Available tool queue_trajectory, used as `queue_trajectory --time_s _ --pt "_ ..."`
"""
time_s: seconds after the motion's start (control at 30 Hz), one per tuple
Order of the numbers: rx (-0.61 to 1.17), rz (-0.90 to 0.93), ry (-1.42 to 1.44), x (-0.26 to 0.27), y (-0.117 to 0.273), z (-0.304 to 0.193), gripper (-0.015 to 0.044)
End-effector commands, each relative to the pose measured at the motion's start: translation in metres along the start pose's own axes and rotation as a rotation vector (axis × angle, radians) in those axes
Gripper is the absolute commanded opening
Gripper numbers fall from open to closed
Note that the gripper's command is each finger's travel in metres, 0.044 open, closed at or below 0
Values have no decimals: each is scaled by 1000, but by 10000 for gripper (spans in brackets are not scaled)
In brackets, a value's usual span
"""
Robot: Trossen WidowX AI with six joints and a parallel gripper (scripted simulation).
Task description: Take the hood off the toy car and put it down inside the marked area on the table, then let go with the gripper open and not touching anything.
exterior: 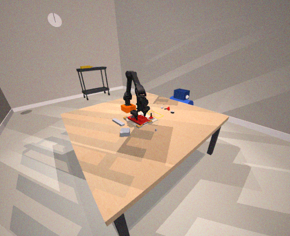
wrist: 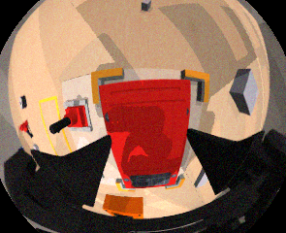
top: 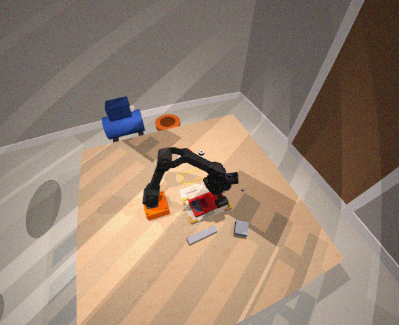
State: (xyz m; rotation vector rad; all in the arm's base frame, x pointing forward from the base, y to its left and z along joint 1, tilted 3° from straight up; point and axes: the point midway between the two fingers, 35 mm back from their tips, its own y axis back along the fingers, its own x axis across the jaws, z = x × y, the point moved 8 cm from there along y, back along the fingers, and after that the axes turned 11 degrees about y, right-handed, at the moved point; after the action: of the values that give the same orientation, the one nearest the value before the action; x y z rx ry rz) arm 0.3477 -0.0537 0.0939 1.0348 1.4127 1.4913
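The red toy car (top: 210, 206) (exterior: 140, 119) (wrist: 147, 94) lies between yellow-orange corner brackets (top: 193, 219) (wrist: 109, 73). Its hood is not clearly distinguishable from the rest of the red body. A dark grey panel shows at the car's end nearest the arm base. My gripper (exterior: 140, 116) (wrist: 149, 136) is open and empty, low over the car, with one black finger at each long side in the wrist view. Whether the fingers touch it cannot be told. The marked area, a yellow outline (top: 190, 172) (exterior: 158, 113) (wrist: 47, 99), holds no hood; the arm partly hides it in the top view.
A red block with a black post (exterior: 151, 117) (wrist: 77, 116) stands between car and outline. A grey bar (top: 202, 235) (exterior: 118, 122) and a grey block (top: 241, 227) (exterior: 124, 132) (wrist: 244, 91) lie on the car's other side. The orange arm base (top: 159, 211) (exterior: 128, 108) stands nearby.
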Motion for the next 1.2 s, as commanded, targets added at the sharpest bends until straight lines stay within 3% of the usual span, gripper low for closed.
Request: queue_trajectory --time_s 0.0,0.1,0.43,0.8,1.17 --pt "3 8 1 0 -4 0 440" --pt "0 0 0 0 0 0 361" --pt "0 0 0 0 0 0 295" --pt "0 0 0 0 5 0 6" --pt "0 0 0 0 12 0 0"
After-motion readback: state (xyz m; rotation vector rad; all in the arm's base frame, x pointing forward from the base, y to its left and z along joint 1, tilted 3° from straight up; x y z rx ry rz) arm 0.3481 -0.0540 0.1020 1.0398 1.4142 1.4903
